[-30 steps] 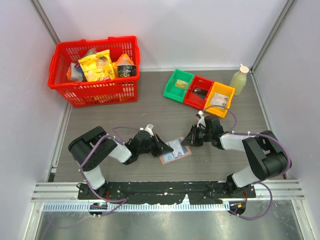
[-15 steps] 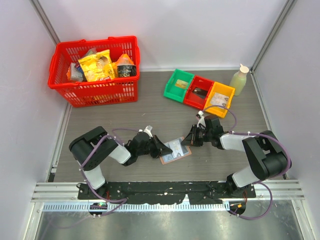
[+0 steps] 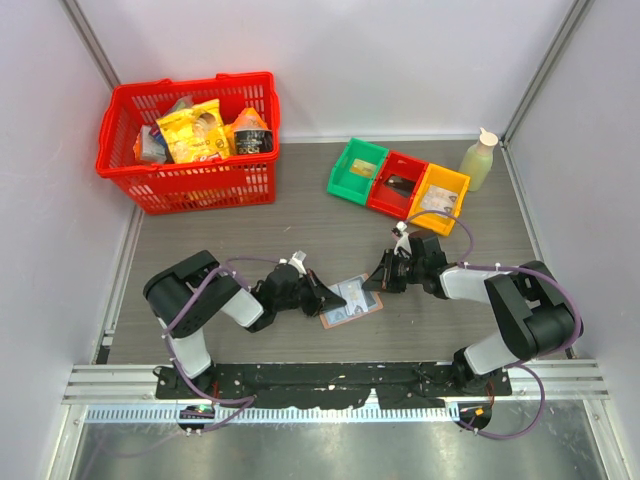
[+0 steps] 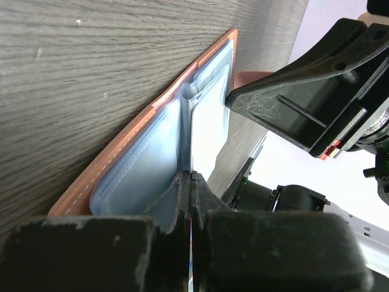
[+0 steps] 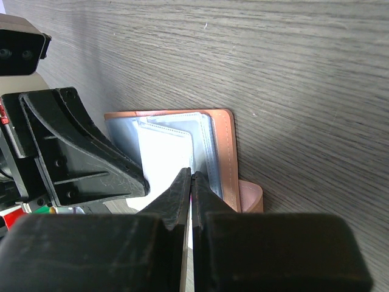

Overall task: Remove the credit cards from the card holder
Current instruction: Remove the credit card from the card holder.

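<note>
The card holder point(image 3: 351, 300) lies open on the table, pinkish-tan outside with light blue sleeves inside; it also shows in the left wrist view point(image 4: 137, 164) and the right wrist view point(image 5: 221, 146). A pale white credit card point(image 4: 209, 131) sits in the sleeves, also seen in the right wrist view point(image 5: 163, 155). My left gripper point(image 3: 326, 297) is shut, its tips point(image 4: 189, 176) pinching a blue sleeve leaf at the holder's left side. My right gripper point(image 3: 373, 284) is shut, its tips point(image 5: 191, 174) on the white card's edge at the holder's right side. The snap tab point(image 5: 250, 198) sticks out beside it.
A red basket point(image 3: 188, 140) with snack packs stands at the back left. Green point(image 3: 356, 168), red point(image 3: 397, 183) and yellow point(image 3: 438, 197) bins stand in a row at the back right, with a pale green bottle point(image 3: 478, 160) beside them.
The left arm's elbow has shifted slightly to the right. The card holder and both grippers stay in nearly the same place.
</note>
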